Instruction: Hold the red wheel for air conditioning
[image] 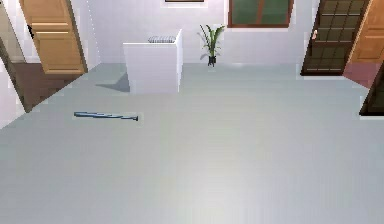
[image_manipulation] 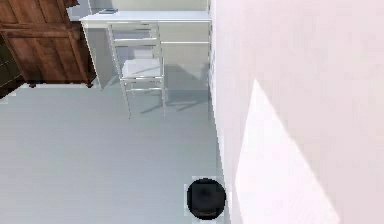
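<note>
Red wheel: can't tell where it is from these frames; gripper state and whether it holds anything: can't tell either. Fwd view: wide grey floor (image: 230, 150) w/ a long thin dark blue-grey object (image: 107, 116) lying flat on it, left of centre, well apart from everything else. Beyond it a white boxy unit (image: 153, 65) stands on the floor, something small and greyish on top, too small to ID. Just right of the unit, by the far wall, a potted plant (image: 212, 45). Wooden door (image: 53, 35) at far left, dark door (image: 334, 35) at far right, dark-framed window (image: 259, 12) btwn plant and dark door. Arm side view: white wall (image_manipulation: 300, 100) on the right, white desk (image_manipulation: 150, 17) at top w/ a white chair (image_manipulation: 140, 65) at it, wooden cabinet (image_manipulation: 45, 40) at top left, black round disc (image_manipulation: 207, 197) at the bottom near the wall.
</note>
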Controlling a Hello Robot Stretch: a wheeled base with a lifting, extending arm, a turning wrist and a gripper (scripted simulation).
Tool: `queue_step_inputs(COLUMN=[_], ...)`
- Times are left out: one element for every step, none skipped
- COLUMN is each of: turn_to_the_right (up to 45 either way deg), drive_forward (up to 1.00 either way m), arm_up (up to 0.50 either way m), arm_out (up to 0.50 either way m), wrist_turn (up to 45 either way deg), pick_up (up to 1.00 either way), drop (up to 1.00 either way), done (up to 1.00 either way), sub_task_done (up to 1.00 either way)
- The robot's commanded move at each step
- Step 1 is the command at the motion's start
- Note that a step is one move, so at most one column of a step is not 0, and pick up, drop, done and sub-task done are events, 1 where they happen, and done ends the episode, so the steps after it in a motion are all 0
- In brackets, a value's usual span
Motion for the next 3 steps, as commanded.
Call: queue_step_inputs(turn_to_the_right=[0.0,0.0,0.0], drive_forward=[0.00,0.00,0.00], arm_up=[0.10,0.00,0.00], arm_out=[0.00,0.48,0.00], wrist_turn=[0.0,0.0,45.0], pick_up=[0.00,0.00,0.00], drop=[0.00,0.00,0.00], done=[0.00,0.00,0.00], sub_task_done=[0.00,0.00,0.00])
